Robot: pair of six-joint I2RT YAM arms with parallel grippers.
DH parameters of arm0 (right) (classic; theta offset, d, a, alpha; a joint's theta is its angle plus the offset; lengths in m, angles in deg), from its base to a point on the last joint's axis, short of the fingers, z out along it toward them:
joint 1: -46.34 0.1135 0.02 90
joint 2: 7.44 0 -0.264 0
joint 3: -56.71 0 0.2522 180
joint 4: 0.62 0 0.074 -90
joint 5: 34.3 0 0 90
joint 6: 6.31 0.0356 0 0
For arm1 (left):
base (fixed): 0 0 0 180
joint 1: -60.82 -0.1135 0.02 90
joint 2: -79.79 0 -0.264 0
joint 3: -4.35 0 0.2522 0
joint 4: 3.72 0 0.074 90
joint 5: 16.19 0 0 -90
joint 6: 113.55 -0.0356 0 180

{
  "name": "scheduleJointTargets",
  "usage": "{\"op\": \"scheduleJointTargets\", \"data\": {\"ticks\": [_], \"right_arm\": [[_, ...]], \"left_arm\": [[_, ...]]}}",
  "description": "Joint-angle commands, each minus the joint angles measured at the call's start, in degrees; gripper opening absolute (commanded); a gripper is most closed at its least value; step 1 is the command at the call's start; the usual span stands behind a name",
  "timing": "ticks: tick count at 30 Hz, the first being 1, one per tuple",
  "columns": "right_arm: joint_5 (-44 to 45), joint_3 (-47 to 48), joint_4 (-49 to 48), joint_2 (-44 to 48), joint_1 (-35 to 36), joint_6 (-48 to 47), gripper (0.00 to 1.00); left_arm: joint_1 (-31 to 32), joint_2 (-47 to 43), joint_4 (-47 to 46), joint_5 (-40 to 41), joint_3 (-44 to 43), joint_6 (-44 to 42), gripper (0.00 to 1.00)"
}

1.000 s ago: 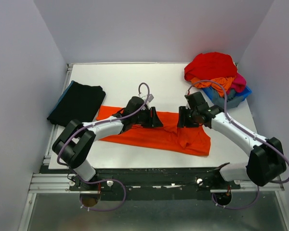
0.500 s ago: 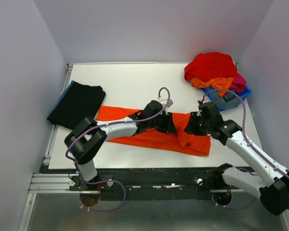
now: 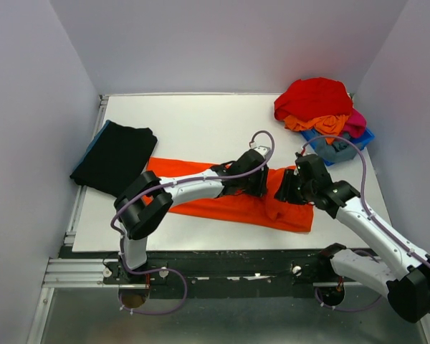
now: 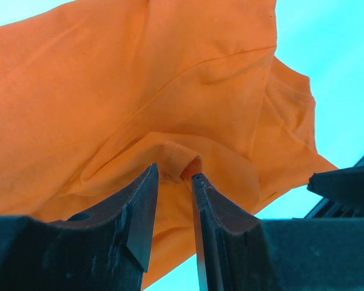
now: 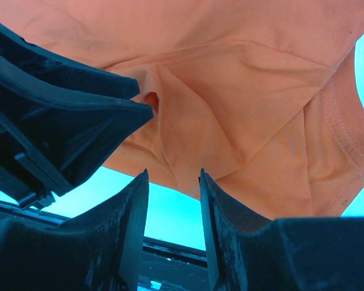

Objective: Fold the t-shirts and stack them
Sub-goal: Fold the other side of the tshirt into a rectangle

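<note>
Left gripper (image 4: 175, 173): fingers part open around a small raised ridge of the orange shirt (image 4: 109, 91), which shows as a rolled nub between the tips. Creases run outward from this ridge across the cloth. Right gripper (image 5: 173, 176): fingers narrowly apart, with table surface visible between them and the shirt's near edge at their tips. The two grippers stand just beside each other, the left gripper (image 3: 256, 183) immediately left of the right gripper (image 3: 287, 190).

The shirt (image 3: 236, 209) lies under both grippers. Left of the left gripper it runs flat as a long band beneath that arm. Below the right gripper it is bunched and doubled over, and a stitched hem (image 5: 346, 145) curves along its right side.

Well left of the left gripper, a folded black garment (image 3: 115, 154) rests at the edge of the table (image 3: 201, 122). Beyond and right of the right gripper sits a loose pile (image 3: 319, 107) of red, orange and pink clothes.
</note>
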Motion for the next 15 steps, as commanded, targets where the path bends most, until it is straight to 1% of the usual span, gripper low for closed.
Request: {"op": "scheduleJointTargets", "data": {"ticks": [1, 4, 5, 6, 9, 10, 11, 12, 15], "right_arm": [[1.5, -0.3, 1.0, 1.1, 0.2, 0.7, 0.47], [1.8, -0.6, 1.0, 1.3, 0.2, 0.9, 0.47], [1.8, -0.7, 1.0, 1.2, 0.2, 1.2, 0.47], [1.8, -0.8, 1.0, 1.2, 0.2, 1.2, 0.47], [0.2, -1.7, 1.0, 1.3, 0.2, 1.6, 0.47], [-0.2, -2.0, 0.9, 1.1, 0.2, 1.8, 0.52], [-3.0, -2.8, 0.3, 0.8, 0.2, 1.2, 0.57], [-4.0, -3.4, 0.3, 0.0, 0.2, 1.3, 0.59], [-5.8, -5.6, -0.1, -1.5, 0.2, 2.4, 0.58]], "left_arm": [[0.6, 2.7, 5.8, 4.9, -3.2, -1.5, 0.41], [0.6, 3.4, 5.4, 4.4, -3.4, -1.4, 0.37], [0.7, 3.5, 5.2, 4.1, -3.5, -1.2, 0.34], [0.6, 3.8, 5.1, 3.8, -3.7, -1.1, 0.3], [0.7, 3.9, 5.7, 4.3, -3.8, -1.1, 0.08], [0.7, 3.5, 6.2, 4.7, -3.8, -1.4, 0.01], [0.6, 3.1, 6.7, 5.0, -3.7, -1.8, 0.0], [0.7, 2.5, 7.1, 5.3, -3.4, -2.1, 0.0], [0.6, 0.5, 8.6, 6.4, -2.5, -2.9, 0.0]]}}
